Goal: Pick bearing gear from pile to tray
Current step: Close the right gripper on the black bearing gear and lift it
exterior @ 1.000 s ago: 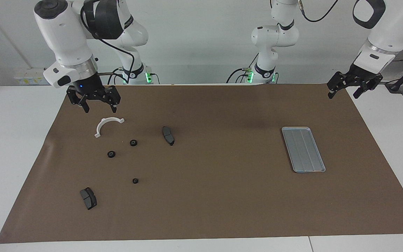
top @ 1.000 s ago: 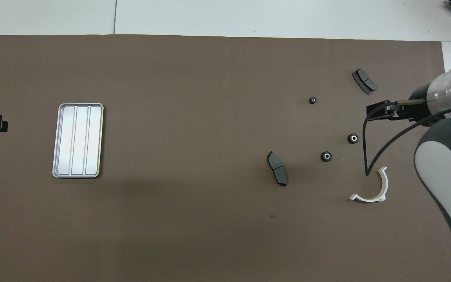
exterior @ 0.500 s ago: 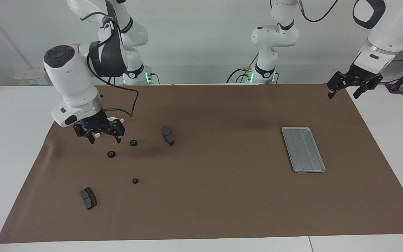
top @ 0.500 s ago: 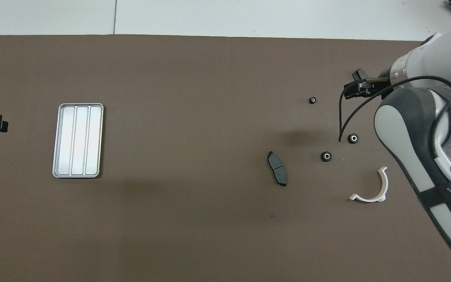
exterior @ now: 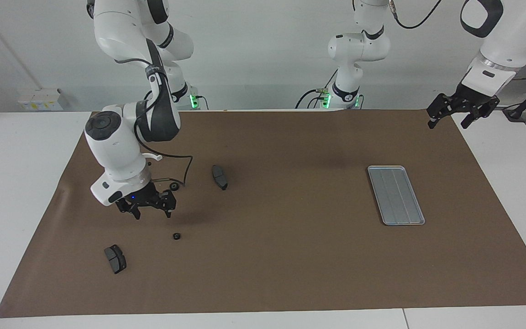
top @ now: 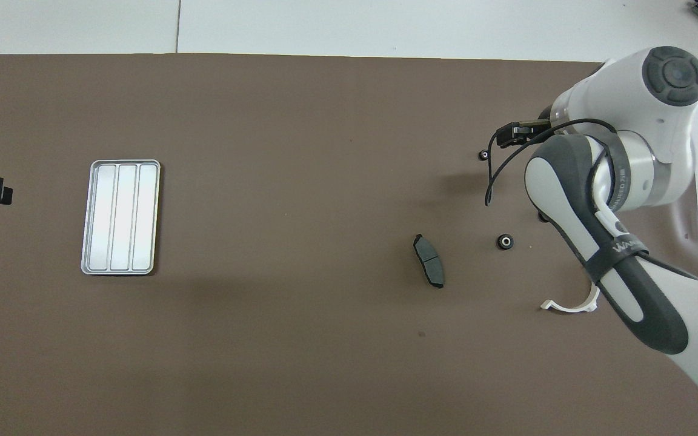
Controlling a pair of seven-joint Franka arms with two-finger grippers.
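The pile lies at the right arm's end of the brown mat. One small black ring (exterior: 176, 236) (top: 483, 155) lies alone. A second ring (exterior: 174, 186) (top: 505, 241) lies nearer to the robots. A third is hidden under the right arm. One dark grey pad (exterior: 219, 177) (top: 429, 269) lies toward the mat's middle, and the other pad (exterior: 115, 258) lies farthest from the robots. The white half-ring bracket (top: 570, 304) is half covered by the arm. My right gripper (exterior: 151, 214) (top: 506, 134) is open and empty, low over the pile. The silver tray (exterior: 395, 195) (top: 120, 217) is empty. My left gripper (exterior: 449, 119) waits open above the mat's corner.
The brown mat (exterior: 290, 256) covers most of the white table. The right arm's cable (top: 491, 175) hangs over the pile.
My right gripper has come down and moved away from the robots, from over the white bracket to over the rings, and now hides one ring. The left arm has not moved.
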